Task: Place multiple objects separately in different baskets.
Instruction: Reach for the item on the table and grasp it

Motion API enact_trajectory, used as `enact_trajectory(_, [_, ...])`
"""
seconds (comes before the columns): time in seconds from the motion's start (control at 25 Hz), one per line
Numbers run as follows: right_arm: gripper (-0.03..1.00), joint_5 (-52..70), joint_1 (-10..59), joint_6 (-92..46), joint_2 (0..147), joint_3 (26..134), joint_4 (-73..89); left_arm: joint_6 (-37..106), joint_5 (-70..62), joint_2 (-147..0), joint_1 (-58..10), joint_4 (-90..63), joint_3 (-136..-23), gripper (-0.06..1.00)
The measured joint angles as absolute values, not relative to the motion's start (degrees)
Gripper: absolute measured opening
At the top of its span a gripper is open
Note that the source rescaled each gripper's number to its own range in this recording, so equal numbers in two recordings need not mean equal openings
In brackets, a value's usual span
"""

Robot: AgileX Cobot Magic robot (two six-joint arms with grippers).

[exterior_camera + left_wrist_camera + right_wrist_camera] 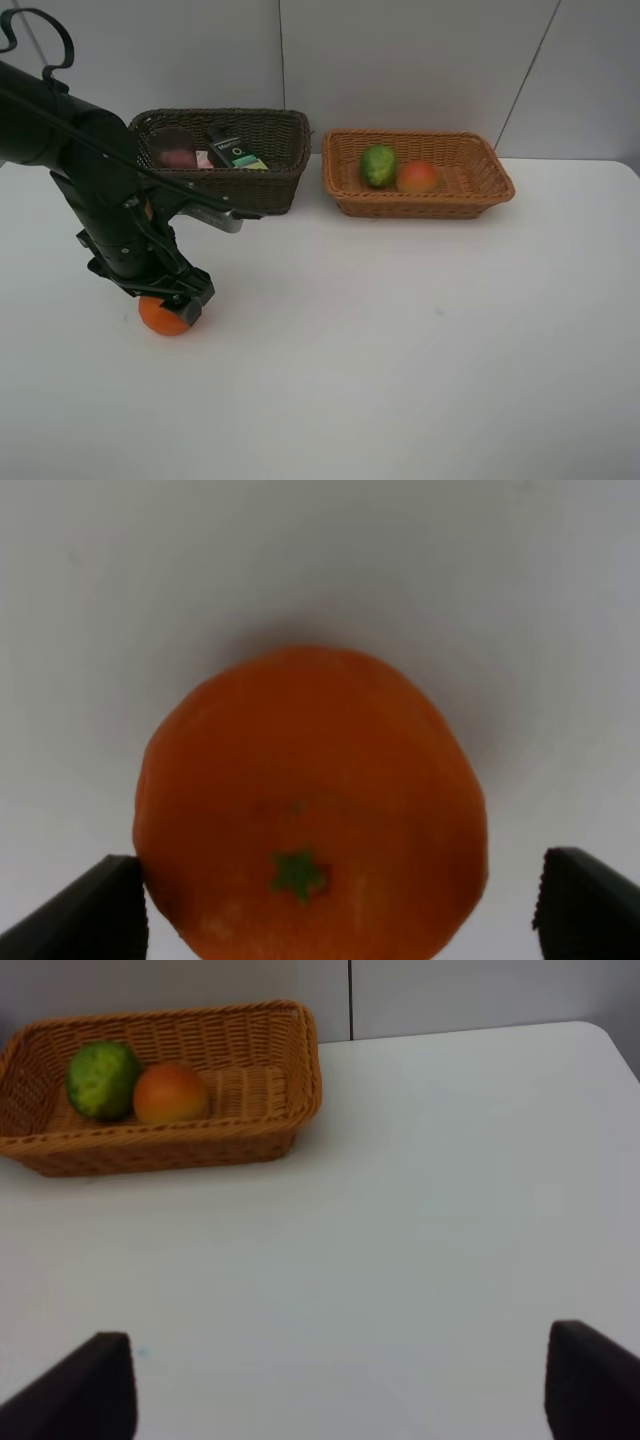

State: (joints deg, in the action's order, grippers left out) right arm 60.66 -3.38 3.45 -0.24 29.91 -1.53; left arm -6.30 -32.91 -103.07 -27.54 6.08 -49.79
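Now, item in hand: the orange (164, 316) sits on the white worktop (400, 330), well apart from both baskets, right under the left pincer (172, 303).
Left pincer state: spread wide and empty; in the left wrist view its two dark fingertips (90, 910) flank the orange (310, 805), one tip just beside the skin, the other with a clear gap.
Right pincer state: jaws apart with nothing between them; the right wrist view shows only bare worktop there, and the arm is out of the exterior view.
Weight and feel: probably light to middling, firm with a slight give; not fragile, though a hard squeeze could bruise it.
Surface: dimpled, matte skin, likely decent friction, but the round shape lets it roll or squirt out.
Where to hold: across the widest girth, fingertips on opposite sides, level with the middle; the green stem mark (297, 872) faces the camera, so the sides are free.
Risk: closing off-centre may nudge it away along the worktop.
Likely destination: the light basket (500, 185), which holds the green citrus (378, 165) and the peach (418, 177).
Other basket: the dark basket (285, 185) holds a dark green bottle (234, 150) and pinkish items, too blurred to name.
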Motion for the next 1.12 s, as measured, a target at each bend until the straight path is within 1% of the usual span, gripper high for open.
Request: enact_trajectory(1.12, [0.73, 60.7, -3.4, 3.4, -0.2, 29.9, -1.5, -5.6, -30.2, -105.1, -27.5, 7.4, -49.8, 1.0])
